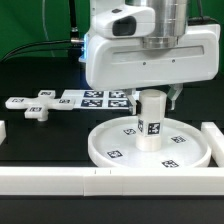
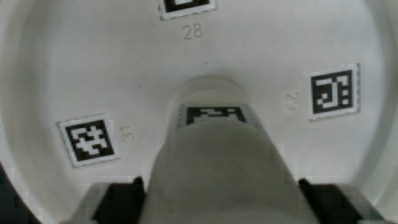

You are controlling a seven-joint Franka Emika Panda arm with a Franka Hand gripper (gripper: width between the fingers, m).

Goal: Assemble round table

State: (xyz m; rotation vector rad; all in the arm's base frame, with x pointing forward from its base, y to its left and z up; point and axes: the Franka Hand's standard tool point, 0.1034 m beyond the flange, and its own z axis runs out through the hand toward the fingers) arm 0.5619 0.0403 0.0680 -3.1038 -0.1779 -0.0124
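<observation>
The white round disc (image 1: 112, 152) lies flat on the black table with several square tags on its face. The short cylindrical leg (image 1: 150, 125) stands upright at its centre, one tag facing the camera. My gripper (image 1: 152, 97) comes straight down over the top of the leg. In the wrist view my gripper (image 2: 217, 205) is shut on the leg (image 2: 217, 160): the dark fingers (image 2: 121, 200) press against both of its sides. The disc (image 2: 107, 80) fills the view below. The cross-shaped foot (image 1: 37, 106) lies loose on the table at the exterior view's left.
The marker board (image 1: 100, 98) lies behind the disc. White border blocks run along the front (image 1: 60, 181) and on the exterior view's right (image 1: 213, 140). The arm's large white body hides the space behind the leg.
</observation>
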